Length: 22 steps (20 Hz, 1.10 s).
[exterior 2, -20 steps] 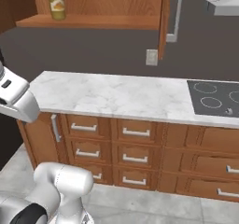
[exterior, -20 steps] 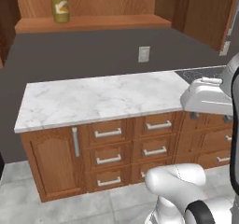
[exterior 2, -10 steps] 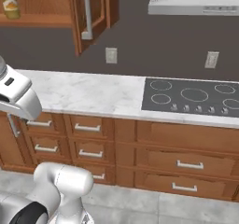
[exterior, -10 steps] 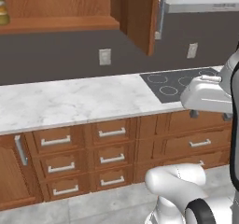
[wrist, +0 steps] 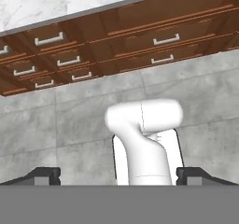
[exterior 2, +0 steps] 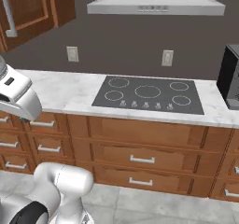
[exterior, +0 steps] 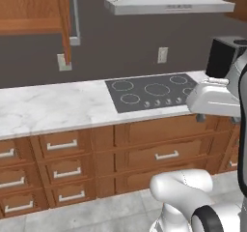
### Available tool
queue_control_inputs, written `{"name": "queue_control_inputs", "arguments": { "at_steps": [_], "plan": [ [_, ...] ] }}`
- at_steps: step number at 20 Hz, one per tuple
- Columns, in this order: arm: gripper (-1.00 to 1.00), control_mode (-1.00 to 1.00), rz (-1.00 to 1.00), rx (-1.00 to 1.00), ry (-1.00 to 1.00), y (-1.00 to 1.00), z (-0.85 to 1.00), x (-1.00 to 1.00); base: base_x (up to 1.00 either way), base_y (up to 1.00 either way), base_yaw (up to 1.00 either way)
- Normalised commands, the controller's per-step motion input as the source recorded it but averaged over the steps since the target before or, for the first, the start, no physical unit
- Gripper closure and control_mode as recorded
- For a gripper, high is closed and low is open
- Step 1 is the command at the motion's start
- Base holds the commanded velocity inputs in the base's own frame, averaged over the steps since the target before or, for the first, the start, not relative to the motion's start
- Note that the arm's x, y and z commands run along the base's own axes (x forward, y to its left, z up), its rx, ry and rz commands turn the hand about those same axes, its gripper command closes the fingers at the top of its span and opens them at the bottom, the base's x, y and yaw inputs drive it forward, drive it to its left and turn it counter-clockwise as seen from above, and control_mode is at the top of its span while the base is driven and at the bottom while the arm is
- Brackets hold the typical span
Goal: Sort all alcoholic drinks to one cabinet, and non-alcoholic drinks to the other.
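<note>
- Our tool points down at the grey floor — fingertips wide apart, holding nothing.
- We see one wall cabinet upper left, above the marble worktop — left of the cooktop.

Arm raised in front of the base, its white upper link held roughly level at counter height; seen at right edge of left base view, and at left edge of right base view. Rounded white base column sits low, below the arm. Hand pointed downward, toward the floor and the robot's own base. Gripper: two dark fingertips at opposite sides of the hand view, set far apart, jaws spread wide. Nothing between the fingers; no contact with anything.
</note>
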Motion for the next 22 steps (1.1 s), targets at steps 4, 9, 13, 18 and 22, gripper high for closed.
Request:
{"name": "queue_control_inputs", "arguments": {
  "at_steps": [4, 9, 13, 18, 22],
  "plan": [
    [-1.00, 1.00, 0.00, 0.00, 0.00, 0.00, 0.00, 0.00, 0.10, -1.00, 0.00],
    [-1.00, 1.00, 0.00, 0.00, 0.00, 0.00, 0.00, 0.00, 0.11, -1.00, 0.00],
    [-1.00, 1.00, 0.00, 0.00, 0.00, 0.00, 0.00, 0.00, 0.06, -1.00, 0.00],
    [-1.00, 1.00, 0.00, 0.00, 0.00, 0.00, 0.00, 0.00, 0.06, -1.00, 0.00],
    [-1.00, 1.00, 0.00, 0.00, 0.00, 0.00, 0.00, 0.00, 0.05, -1.00, 0.00]
  ]
}}
